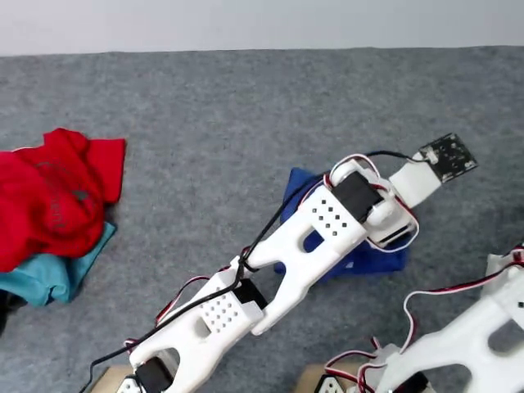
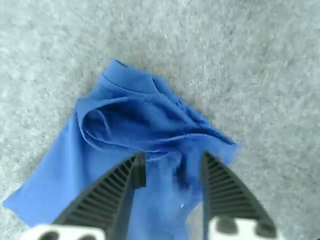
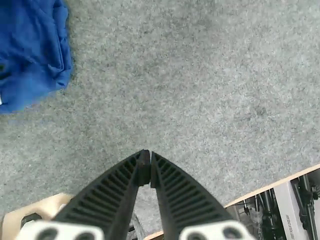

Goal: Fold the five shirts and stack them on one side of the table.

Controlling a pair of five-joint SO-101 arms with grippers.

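left end effector point(image 2: 172, 159) gapes above the blue shirt point(image 2: 129, 125).

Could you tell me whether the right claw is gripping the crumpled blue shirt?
No, the right claw is shut empty over grey carpet, apart from the crumpled blue shirt.

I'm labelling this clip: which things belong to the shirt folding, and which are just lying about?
Job: blue shirt, red shirt, teal shirt partly under the red one.
Lying about: grey table cover, wooden arm base, clutter beyond the table's edge.
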